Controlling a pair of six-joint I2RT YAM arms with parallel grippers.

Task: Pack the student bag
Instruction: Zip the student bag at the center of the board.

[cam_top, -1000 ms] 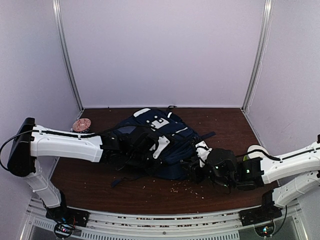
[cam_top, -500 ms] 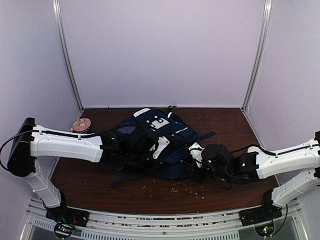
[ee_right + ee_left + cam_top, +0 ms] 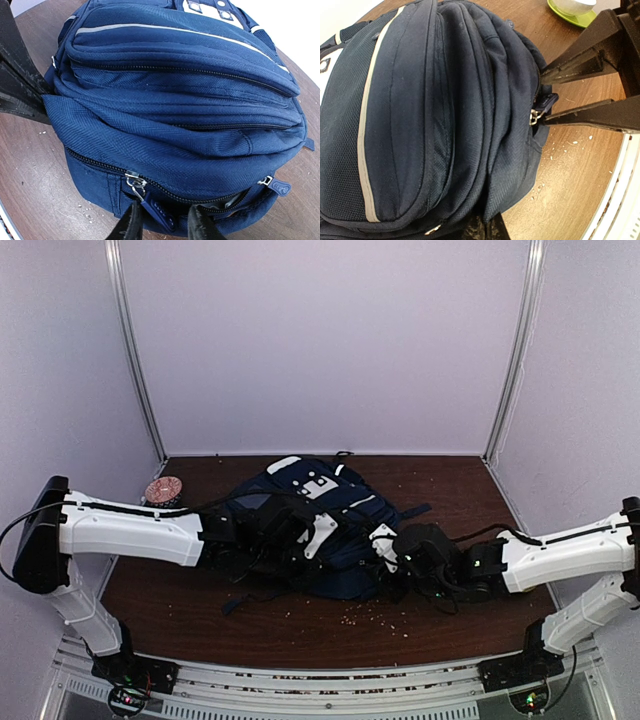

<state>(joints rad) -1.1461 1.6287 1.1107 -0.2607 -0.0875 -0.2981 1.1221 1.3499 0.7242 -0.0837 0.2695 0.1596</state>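
Note:
The navy student bag (image 3: 315, 508) lies on the brown table with its white trim and patches facing up. My left gripper (image 3: 298, 538) is shut on a fold of the bag's fabric at its left side, and its fingers show at the bottom of the left wrist view (image 3: 487, 227). My right gripper (image 3: 165, 225) is open at the bag's near end. Its fingertips (image 3: 131, 222) straddle a blue zipper pull (image 3: 159, 212) without closing on it. The zip is partly open to the right, by a second pull (image 3: 278, 186). The bag (image 3: 420, 115) fills the left wrist view.
A white cup on a green saucer (image 3: 572, 9) stands behind my right gripper. A round copper-pink object (image 3: 163, 489) sits at the table's far left. Pale crumbs (image 3: 375, 615) are scattered near the front edge. White walls close the back and sides.
My right gripper has moved left, up against the bag's near end, so its fingers now straddle the zipper pull. The left arm has barely moved and keeps its hold.

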